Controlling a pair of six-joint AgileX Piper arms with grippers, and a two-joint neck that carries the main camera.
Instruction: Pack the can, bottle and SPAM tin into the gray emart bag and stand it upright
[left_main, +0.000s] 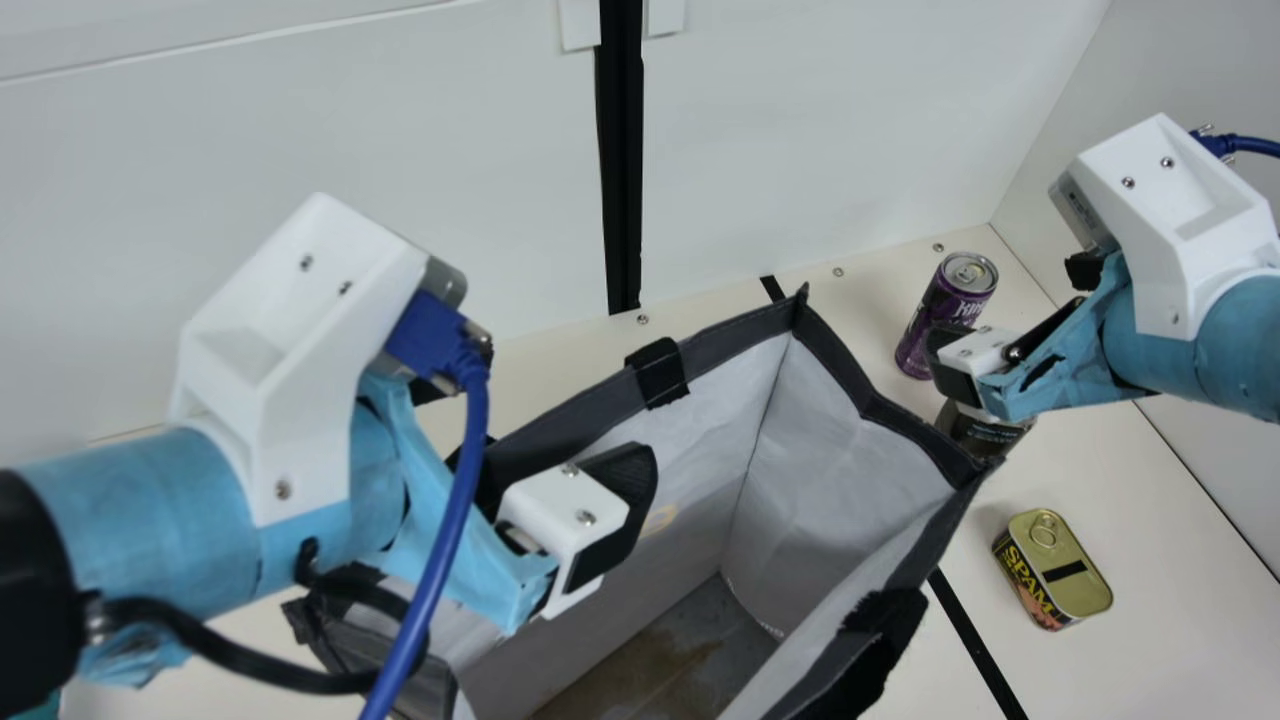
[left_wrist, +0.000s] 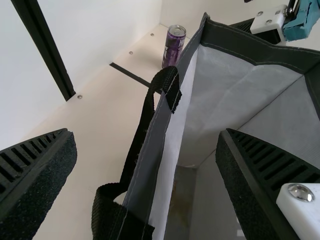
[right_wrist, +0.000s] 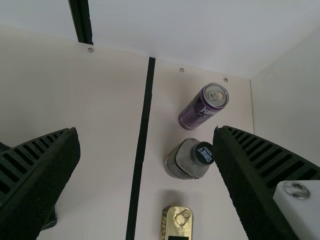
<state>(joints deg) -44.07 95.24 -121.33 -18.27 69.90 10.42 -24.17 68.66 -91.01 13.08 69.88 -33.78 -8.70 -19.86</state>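
An open gray emart bag (left_main: 840, 480) stands on a cream counter (left_main: 1170, 520), mouth facing up, its lining pale gray. The left gripper (left_main: 560, 465) is at the bag's mouth, fingers wide apart; its wrist view shows the bag's rim and a black strap handle (left_wrist: 136, 150) between them, unclamped. The right gripper (left_main: 1010, 310), beyond the bag's far end, also has its fingers spread, holding nothing. All three items are outside the bag, on the counter. A purple can (left_main: 945, 312) stands upright nearest the white back wall (left_main: 850, 130). The dark-capped bottle (right_wrist: 187, 160) is between it and the gold-lidded SPAM tin (left_main: 1055, 570), which rests with its pull ring up.
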